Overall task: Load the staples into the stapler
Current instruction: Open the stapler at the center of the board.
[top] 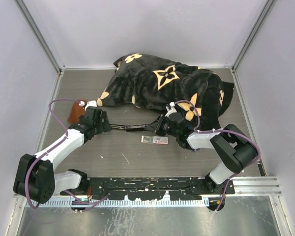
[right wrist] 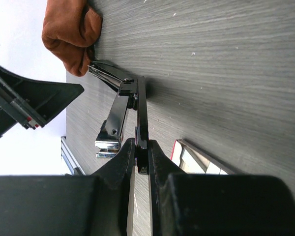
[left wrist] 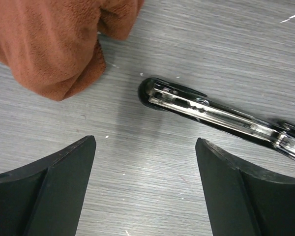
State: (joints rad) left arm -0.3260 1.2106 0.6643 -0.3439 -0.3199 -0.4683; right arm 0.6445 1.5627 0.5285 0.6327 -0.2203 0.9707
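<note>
Left wrist view: beside a rust-brown cloth (left wrist: 54, 44), the left claw (left wrist: 145, 147) gapes empty over the black-and-chrome metal stapler (left wrist: 211, 115), likely to steady it. The right claw (right wrist: 141, 147) pinches its black base, holding it splayed for loading; the white, red-labelled staples box (top: 155, 140) lies on the grey bench (top: 128, 157) alongside.
</note>
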